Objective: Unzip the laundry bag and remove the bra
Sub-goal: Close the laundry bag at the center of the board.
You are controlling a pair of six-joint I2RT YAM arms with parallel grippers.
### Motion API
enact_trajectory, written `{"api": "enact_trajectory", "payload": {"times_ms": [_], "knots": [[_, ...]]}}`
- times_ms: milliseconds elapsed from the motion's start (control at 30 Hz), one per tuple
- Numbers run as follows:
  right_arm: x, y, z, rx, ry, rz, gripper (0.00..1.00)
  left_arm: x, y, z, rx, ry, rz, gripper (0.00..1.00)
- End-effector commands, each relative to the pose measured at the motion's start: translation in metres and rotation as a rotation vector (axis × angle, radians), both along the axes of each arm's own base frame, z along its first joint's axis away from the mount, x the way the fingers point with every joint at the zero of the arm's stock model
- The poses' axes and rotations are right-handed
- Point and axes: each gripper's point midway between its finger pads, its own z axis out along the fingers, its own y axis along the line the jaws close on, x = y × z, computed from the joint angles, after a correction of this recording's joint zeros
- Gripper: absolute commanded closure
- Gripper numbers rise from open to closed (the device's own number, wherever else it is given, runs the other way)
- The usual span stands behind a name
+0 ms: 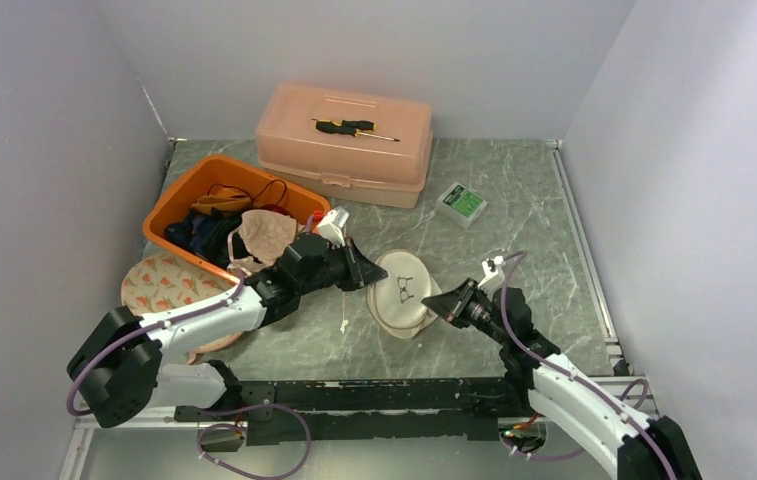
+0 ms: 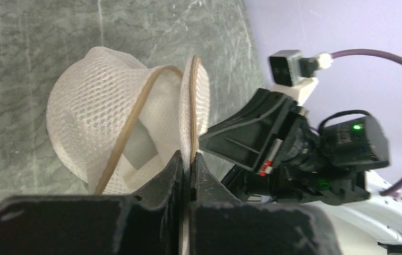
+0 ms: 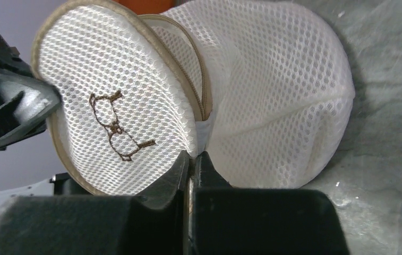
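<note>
The white mesh dome-shaped laundry bag with tan zip trim (image 1: 402, 292) lies on the grey-green marble tabletop (image 1: 514, 200), between my two arms. My left gripper (image 2: 188, 159) has its jaws clamped together on the tan-edged rim of the round lid flap, the one with the little stitched bra outline. My right gripper (image 3: 192, 156) is pinched shut on the mesh at the seam where lid meets body. From my wrist view I cannot tell whether I hold one layer there or both.

The lid stands away from the body, so I judge the zip is at least partly undone. Through the gap I see something smooth and white (image 2: 135, 149), which may be the bra cup or only a lining.

To do this step well, I want my grips on opposite sides of the opening: left on the lid, right on the body alone. Then I pull apart gently, along the table and not upward, so the light bag does not simply lift and swing. If my right jaws have caught both layers, pulling will hold the mouth closed, so I should regrip lower on the body.
</note>
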Motion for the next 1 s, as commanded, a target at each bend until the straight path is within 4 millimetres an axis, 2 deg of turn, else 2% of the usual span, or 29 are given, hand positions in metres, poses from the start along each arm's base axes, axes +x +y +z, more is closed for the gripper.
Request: {"api": "enact_trajectory", "payload": {"times_ms": [0,267,433,600,733,867,967], "knots": [[0.012,-0.018,0.015,-0.150,-0.087,-0.058,1.00,0.001,0.001,-0.018,0.072,0.011,-0.003,0.97],[0.015,-0.036,0.014,-0.290,-0.082,-0.097,1.00,0.012,0.008,-0.060,0.229,0.079,0.046,0.96],[0.018,-0.043,0.014,-0.346,-0.076,-0.111,1.00,0.022,0.015,-0.076,0.336,0.104,0.090,0.97],[0.019,-0.043,0.008,-0.358,-0.065,-0.107,1.00,0.018,0.023,-0.088,0.386,0.134,0.100,0.97],[0.021,-0.037,0.003,-0.341,-0.061,-0.090,1.00,0.022,0.035,-0.100,0.472,0.141,0.143,0.97],[0.024,-0.032,-0.004,-0.338,-0.047,-0.075,1.00,0.023,0.054,-0.122,0.600,0.205,0.199,0.97],[0.028,-0.029,-0.006,-0.336,-0.052,-0.068,1.00,0.022,0.053,-0.134,0.623,0.228,0.189,0.97]]}}
